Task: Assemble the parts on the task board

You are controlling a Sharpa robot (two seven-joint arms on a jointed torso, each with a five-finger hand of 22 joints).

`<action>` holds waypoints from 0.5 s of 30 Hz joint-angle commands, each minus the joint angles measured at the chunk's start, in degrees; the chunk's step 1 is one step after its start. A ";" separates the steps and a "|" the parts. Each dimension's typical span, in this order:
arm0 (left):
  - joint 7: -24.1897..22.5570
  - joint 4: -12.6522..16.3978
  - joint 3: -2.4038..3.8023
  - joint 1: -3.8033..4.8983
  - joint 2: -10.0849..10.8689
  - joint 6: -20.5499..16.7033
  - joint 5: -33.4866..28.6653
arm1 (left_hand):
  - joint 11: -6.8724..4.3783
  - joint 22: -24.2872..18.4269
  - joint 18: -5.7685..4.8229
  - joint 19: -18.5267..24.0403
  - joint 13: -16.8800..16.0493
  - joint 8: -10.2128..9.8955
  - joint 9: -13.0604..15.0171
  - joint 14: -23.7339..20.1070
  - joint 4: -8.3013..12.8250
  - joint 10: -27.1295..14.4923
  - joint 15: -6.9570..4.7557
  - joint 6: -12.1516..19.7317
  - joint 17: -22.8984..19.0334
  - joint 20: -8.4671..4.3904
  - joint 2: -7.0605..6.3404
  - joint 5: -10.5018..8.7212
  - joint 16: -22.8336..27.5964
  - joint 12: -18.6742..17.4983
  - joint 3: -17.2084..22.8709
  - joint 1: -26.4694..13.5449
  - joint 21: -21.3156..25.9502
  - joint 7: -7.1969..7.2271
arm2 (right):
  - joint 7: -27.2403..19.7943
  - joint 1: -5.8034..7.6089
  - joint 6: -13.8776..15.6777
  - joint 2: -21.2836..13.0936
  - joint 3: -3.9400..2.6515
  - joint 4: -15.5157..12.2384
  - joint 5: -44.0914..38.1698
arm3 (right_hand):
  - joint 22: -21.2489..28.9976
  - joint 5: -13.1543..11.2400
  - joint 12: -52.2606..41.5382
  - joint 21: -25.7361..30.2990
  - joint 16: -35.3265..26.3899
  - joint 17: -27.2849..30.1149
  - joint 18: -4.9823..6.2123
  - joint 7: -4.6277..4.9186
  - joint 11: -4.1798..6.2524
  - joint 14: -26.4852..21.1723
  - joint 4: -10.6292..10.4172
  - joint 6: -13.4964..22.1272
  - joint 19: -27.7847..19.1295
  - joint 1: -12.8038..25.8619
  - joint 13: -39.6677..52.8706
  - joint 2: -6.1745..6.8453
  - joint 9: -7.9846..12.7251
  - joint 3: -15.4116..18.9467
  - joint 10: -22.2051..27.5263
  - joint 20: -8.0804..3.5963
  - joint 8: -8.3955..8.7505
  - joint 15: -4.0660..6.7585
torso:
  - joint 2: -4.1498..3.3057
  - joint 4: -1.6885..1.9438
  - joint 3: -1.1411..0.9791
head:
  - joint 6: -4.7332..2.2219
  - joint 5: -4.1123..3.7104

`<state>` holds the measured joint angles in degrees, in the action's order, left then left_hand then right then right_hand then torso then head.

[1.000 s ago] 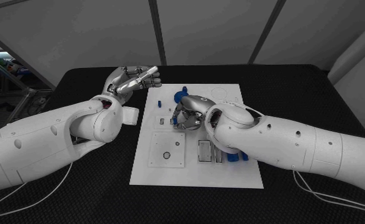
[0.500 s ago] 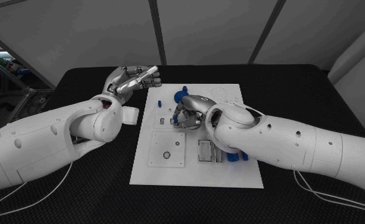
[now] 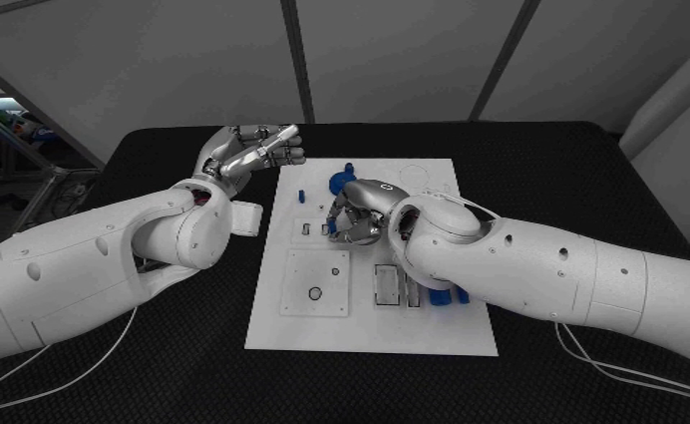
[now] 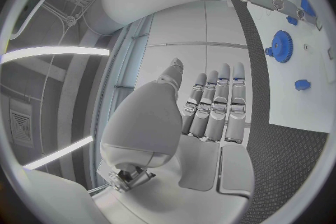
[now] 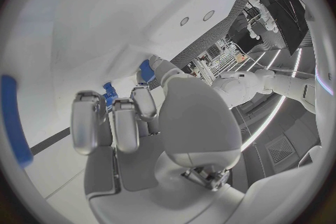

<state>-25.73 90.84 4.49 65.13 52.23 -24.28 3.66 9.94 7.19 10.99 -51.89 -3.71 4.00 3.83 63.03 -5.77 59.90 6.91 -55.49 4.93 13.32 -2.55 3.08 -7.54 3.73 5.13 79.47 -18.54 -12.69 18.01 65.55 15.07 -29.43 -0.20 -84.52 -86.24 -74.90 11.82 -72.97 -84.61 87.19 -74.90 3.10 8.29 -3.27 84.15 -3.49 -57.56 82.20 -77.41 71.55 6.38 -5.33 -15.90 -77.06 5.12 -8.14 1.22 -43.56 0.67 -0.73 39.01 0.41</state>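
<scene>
The white task board (image 3: 374,334) lies in the middle of the black table. My right hand (image 3: 355,214) is bent down over the board's middle, fingers curled; in the right wrist view a small blue part (image 5: 145,71) sits pinched between thumb tip and a finger. A blue peg (image 5: 108,92) stands just behind the fingers (image 5: 123,117). A blue gear (image 3: 342,183) lies just beyond that hand, and it shows again in the left wrist view (image 4: 281,46). My left hand (image 3: 256,155) hovers off the board's far left corner, fingers nearly straight, holding nothing.
A small blue peg (image 3: 302,196) stands near the board's left edge. Blue parts (image 3: 439,296) lie by the rectangular slots (image 3: 388,284) under my right forearm. A square inset (image 3: 316,282) with two holes sits on the near left. Black table (image 3: 575,175) surrounds the board.
</scene>
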 commanded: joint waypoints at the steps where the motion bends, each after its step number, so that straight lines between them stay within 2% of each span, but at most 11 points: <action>1: -0.21 0.03 0.04 0.06 -0.05 0.70 0.35 | 0.14 -0.09 -0.59 -0.38 0.06 -0.29 -0.07 0.10 0.33 -0.30 0.37 0.05 -0.09 0.05 0.47 -0.33 0.32 -0.11 -0.09 0.01 0.25 -0.45 | 0.85 -0.08 -1.11 -0.06 0.12 0.18 -0.45 | -2.45 -0.13 0.35 0.30 -0.38 -8.99 -0.26 0.11 -0.12 4.41 0.21 0.51 -0.38 -0.05 -0.21 0.73 0.12 -0.24 0.52 0.28 0.45 -0.43 | 0.01 -0.01 0.00 | 0.02 0.00; 15: -0.18 -0.06 0.04 0.06 -0.10 0.82 0.35 | 0.14 -0.09 -0.59 -0.38 0.06 -0.29 -0.07 0.10 0.33 -0.30 0.37 0.05 -0.09 0.05 0.47 -0.33 0.32 -0.11 -0.09 0.01 0.25 -0.45 | 0.77 -0.08 -0.47 -0.01 0.12 0.30 -0.59 | -1.50 -1.18 2.81 0.83 -0.58 -8.67 -0.04 0.58 -0.62 4.31 0.01 2.46 -1.00 0.96 -2.88 1.88 0.29 0.40 2.81 0.79 0.83 -0.90 | 0.00 0.00 0.01 | -0.03 -0.14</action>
<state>-25.67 90.75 4.49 65.13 52.20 -24.19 3.66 9.94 7.20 10.98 -51.89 -3.71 4.00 3.83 63.03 -5.77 59.90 6.91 -55.49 4.93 13.32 -2.55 3.08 -7.54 3.73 5.13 79.47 -18.54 -12.69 18.05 65.56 15.11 -29.41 -0.20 -84.39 -86.49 -74.90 10.64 -70.43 -83.99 86.95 -74.95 3.11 8.92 -3.79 83.94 -3.49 -55.56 81.49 -76.57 68.76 7.88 -5.11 -15.90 -74.70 5.84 -7.47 0.61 -43.56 0.64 -0.73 38.97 0.29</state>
